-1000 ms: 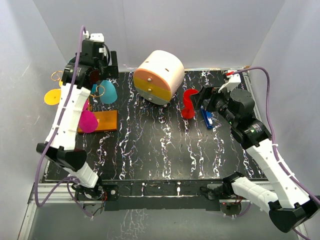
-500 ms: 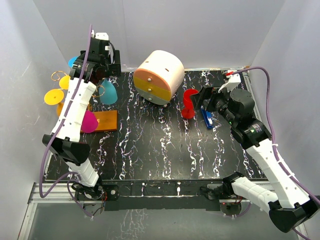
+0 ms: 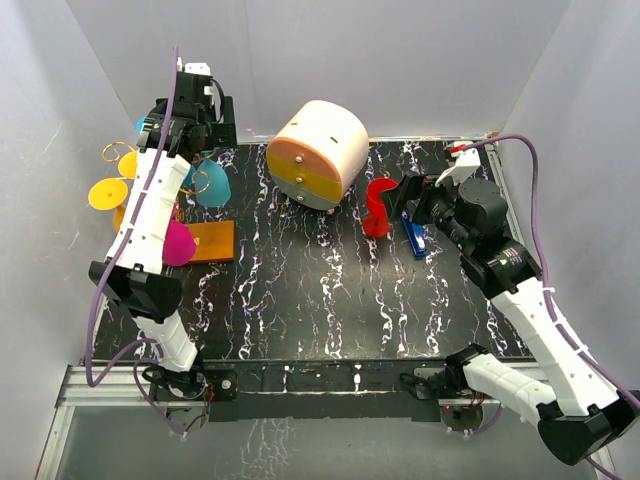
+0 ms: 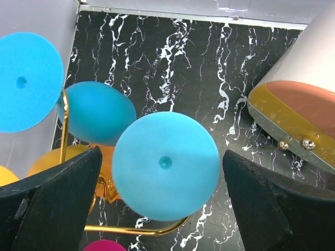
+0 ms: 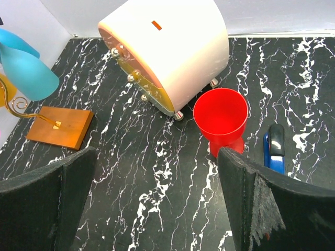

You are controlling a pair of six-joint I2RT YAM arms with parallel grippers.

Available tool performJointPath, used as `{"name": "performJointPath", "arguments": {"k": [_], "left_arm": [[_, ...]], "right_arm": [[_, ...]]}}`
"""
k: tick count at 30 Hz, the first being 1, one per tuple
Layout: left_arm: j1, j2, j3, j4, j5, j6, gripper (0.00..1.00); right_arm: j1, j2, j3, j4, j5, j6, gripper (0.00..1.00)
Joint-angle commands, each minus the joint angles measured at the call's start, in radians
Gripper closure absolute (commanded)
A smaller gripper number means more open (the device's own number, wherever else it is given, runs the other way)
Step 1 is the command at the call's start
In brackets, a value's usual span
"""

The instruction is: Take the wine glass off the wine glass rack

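The wine glass rack (image 3: pixel 209 241) is a gold wire stand on an orange base at the far left. Blue (image 3: pixel 214 186), yellow (image 3: pixel 103 193) and magenta (image 3: pixel 177 243) wine glasses hang from it. My left gripper (image 3: pixel 188 143) hovers over the rack's top. In the left wrist view the left gripper (image 4: pixel 161 157) is open, with a fingertip on each side of a blue glass's round foot (image 4: pixel 165 164), apart from it. The gold wire (image 4: pixel 136 229) curves below. My right gripper (image 5: pixel 156 157) is open and empty at the right.
A white-and-orange drawer box (image 3: pixel 318 152) stands at the back centre. A red cup (image 3: pixel 378 207) and a blue stapler-like item (image 3: pixel 414 238) sit near the right gripper. A second blue foot disc (image 4: pixel 26 81) sits left of the left fingers.
My left wrist has moved toward the far wall over the rack's top, then shifted slightly left. The right arm has hardly moved.
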Motion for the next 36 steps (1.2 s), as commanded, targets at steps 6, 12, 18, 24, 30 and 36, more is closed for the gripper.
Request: {"name": "performJointPath", "arguments": {"k": [6, 12, 18, 24, 30, 36], "left_arm": [[0.008, 0.013, 0.036, 0.005, 0.038, 0.008, 0.01], [0.015, 0.030, 0.047, -0.006, 0.040, 0.008, 0.02], [0.017, 0.021, 0.052, -0.002, 0.036, 0.012, 0.12], [0.019, 0.019, 0.061, -0.006, 0.038, 0.014, 0.24], [0.020, 0.009, 0.073, -0.013, 0.055, 0.016, 0.35], [0.019, -0.014, 0.088, -0.017, 0.088, 0.014, 0.41]], "right_arm": [[-0.002, -0.005, -0.004, 0.055, 0.015, -0.012, 0.02], [-0.002, -0.010, -0.010, 0.057, 0.022, -0.010, 0.02], [-0.002, -0.009, -0.010, 0.058, 0.020, -0.007, 0.02], [-0.002, -0.004, -0.006, 0.057, 0.015, -0.005, 0.02], [-0.002, -0.003, -0.001, 0.055, 0.014, -0.001, 0.02], [-0.003, 0.003, 0.005, 0.052, 0.011, 0.003, 0.02]]}}
